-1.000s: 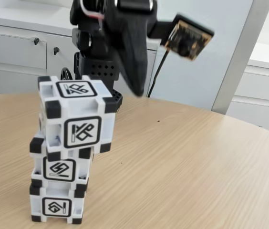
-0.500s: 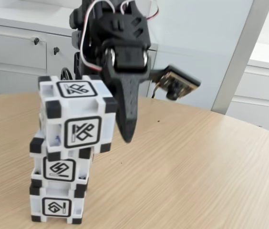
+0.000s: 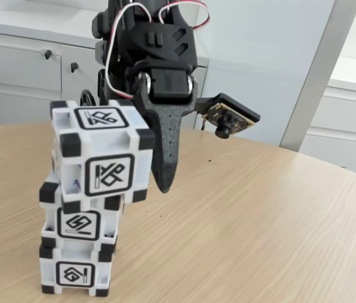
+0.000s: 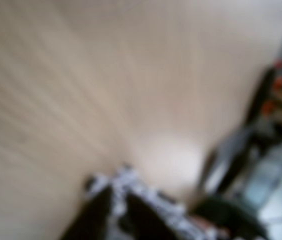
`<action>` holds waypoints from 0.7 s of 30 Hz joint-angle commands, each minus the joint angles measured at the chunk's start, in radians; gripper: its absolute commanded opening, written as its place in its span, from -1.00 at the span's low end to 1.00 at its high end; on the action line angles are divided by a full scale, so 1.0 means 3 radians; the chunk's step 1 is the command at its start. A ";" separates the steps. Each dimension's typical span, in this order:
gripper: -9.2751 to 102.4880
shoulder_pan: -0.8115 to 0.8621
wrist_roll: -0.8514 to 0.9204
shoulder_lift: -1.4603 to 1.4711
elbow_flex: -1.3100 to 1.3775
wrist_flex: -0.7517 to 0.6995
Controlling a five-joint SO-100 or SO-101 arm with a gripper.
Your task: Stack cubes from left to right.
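The black arm reaches down from the top of the fixed view, its gripper [image 3: 164, 183] angled down toward the tabletop [image 3: 260, 233], red and white wires looping over its upper housing. The dark fingers taper to a tip just right of the top cube [image 3: 102, 154], hanging in the air with nothing between them — from this side I can't tell how wide they stand. A small camera board [image 3: 227, 118] sticks out to the right of the wrist.

The three cubes make one tower near the tabletop's front left edge: the bottom cube [image 3: 76, 273], the middle cube [image 3: 80, 226] on it, and the top one sitting slightly skewed, overhanging to the right. Each face carries a black-framed angular glyph, no readable letters.

The tabletop is pale wood grain with a curved far edge. Behind stand white cabinets [image 3: 20, 69] with small dark knobs and a light grey-blue wall panel [image 3: 272, 57].

The wrist view is badly blurred — pale wood, and dark shapes at the bottom edge.
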State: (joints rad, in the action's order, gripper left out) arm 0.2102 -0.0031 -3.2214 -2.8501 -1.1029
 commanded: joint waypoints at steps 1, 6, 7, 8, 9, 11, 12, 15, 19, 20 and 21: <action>-0.83 0.0041 0.0087 -0.0199 0.0041 -0.0123; -0.83 0.0041 0.0194 -0.0199 0.0066 -0.0215; -0.83 0.0041 0.0205 -0.0199 0.0066 -0.0230; -0.83 0.0041 0.0215 -0.0199 0.0072 -0.0251; -0.83 0.0041 0.0225 -0.0199 0.0072 -0.0271; -0.83 0.0041 0.0220 -0.0199 0.0077 -0.0302; -0.83 0.0041 0.0225 -0.0199 0.0077 -0.0302; -0.83 0.0046 0.0205 -0.0199 0.0056 -0.0302; -0.83 0.0056 0.0199 -0.0194 0.0046 -0.0302; -0.83 0.0056 0.0189 -0.0194 0.0046 -0.0302; -0.83 0.0056 0.0179 -0.0194 0.0046 -0.0302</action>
State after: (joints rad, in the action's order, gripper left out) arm 0.2163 0.0583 -3.2214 -2.8501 -1.1888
